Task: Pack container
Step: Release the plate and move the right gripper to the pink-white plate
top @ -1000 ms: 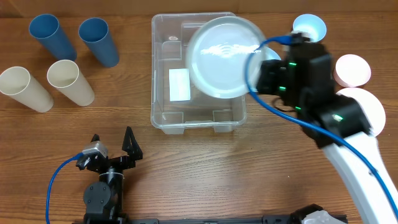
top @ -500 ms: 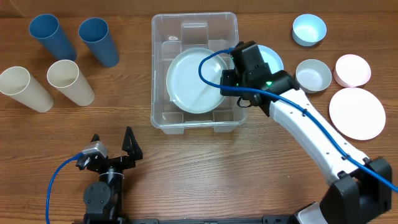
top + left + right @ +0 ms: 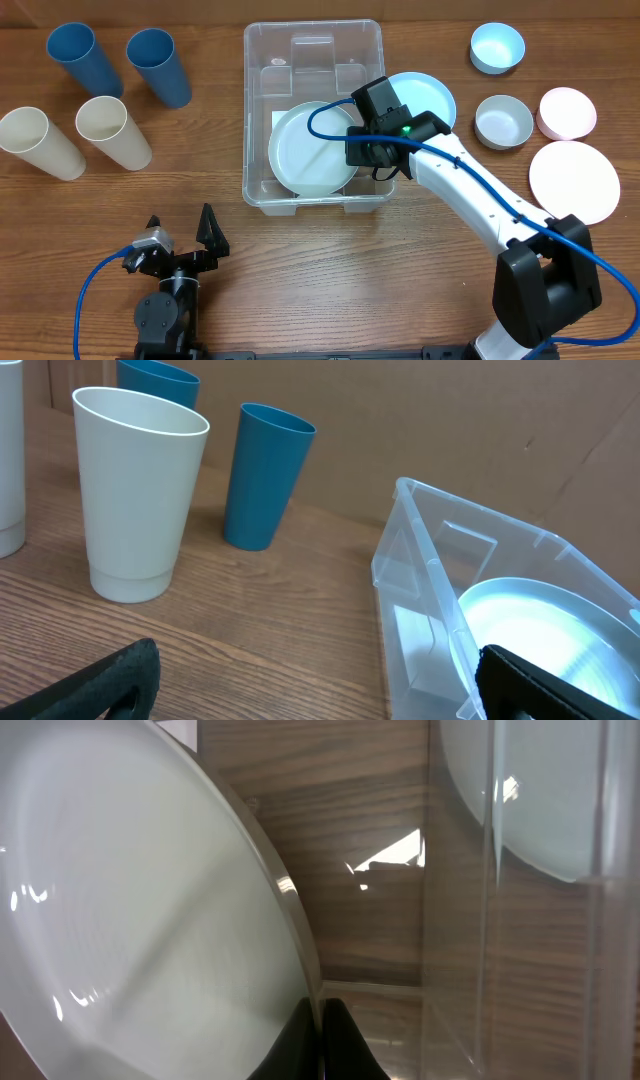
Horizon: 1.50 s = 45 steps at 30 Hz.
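Overhead top-down; wrist views close, all sharing container (image 3: pixel 312 60).

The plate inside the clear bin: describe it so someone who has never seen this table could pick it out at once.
Find the big clear bin on the wooden table. Inside it is a pale round plate, its edge pinched by the right gripper. The other plates rest on the bare wood outside the bin.

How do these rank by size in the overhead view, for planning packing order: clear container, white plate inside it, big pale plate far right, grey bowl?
1. container
2. white plate and pale plate: look alike, not ranked; the right gripper hides part of the white plate's edge
3. grey bowl
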{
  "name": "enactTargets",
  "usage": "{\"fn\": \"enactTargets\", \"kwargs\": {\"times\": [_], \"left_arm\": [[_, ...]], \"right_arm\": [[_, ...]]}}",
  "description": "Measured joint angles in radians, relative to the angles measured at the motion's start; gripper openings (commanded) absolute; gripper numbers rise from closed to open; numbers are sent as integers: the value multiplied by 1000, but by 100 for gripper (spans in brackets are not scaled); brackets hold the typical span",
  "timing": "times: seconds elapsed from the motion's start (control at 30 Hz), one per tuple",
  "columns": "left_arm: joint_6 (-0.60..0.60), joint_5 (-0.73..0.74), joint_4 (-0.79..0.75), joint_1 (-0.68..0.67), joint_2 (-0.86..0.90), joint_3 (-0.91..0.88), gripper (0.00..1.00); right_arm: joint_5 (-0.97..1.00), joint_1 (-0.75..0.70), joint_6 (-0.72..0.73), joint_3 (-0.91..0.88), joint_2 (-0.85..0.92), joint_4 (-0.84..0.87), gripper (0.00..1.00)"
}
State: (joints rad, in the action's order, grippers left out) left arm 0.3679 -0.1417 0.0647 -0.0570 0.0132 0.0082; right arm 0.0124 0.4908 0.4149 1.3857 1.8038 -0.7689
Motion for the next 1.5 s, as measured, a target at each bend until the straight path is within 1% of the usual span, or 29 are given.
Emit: {"fn": "enactTargets", "kwargs": {"times": [0.43, 0.47, 0.53, 0.57, 0.67, 0.87, 0.97, 1.1, 1.2, 1.3, 1.4, 1.47, 1.5], "left_arm": [[0, 0, 0, 0, 0, 0, 100], [0, 0, 0, 0, 0, 0, 100], [0, 0, 0, 0, 0, 0, 100], [0, 0, 0, 0, 0, 0, 100], [0, 0, 0, 0, 0, 0, 100], [0, 0, 0, 0, 0, 0, 100], [0, 0, 0, 0, 0, 0, 100], [0, 0, 0, 0, 0, 0, 100], [0, 0, 0, 0, 0, 0, 100], [0, 0, 0, 0, 0, 0, 100], [0, 0, 0, 0, 0, 0, 100], [0, 0, 0, 0, 0, 0, 100], [0, 0, 0, 0, 0, 0, 100]], "right_arm": [[-1, 15, 1, 0, 13, -5, 4], [-2, 15, 1, 0, 18, -4, 17], [-4, 15, 1, 0, 29, -3, 24], [-6, 15, 2, 0, 33, -4, 31], [-8, 17, 0, 0, 37, 0, 36], [-8, 19, -12, 0, 37, 15, 39], [-22, 20, -20, 13, 39, 5, 42], [-69, 21, -26, 154, 48, -75, 52], [-95, 21, -26, 329, 49, -186, 59], [-102, -4, -8, 488, 48, -325, 61], [-101, -106, 33, 573, 48, -415, 64], [-97, -213, 57, 583, 48, -469, 67], [-85, -290, 76, 582, 50, -503, 68]]}}
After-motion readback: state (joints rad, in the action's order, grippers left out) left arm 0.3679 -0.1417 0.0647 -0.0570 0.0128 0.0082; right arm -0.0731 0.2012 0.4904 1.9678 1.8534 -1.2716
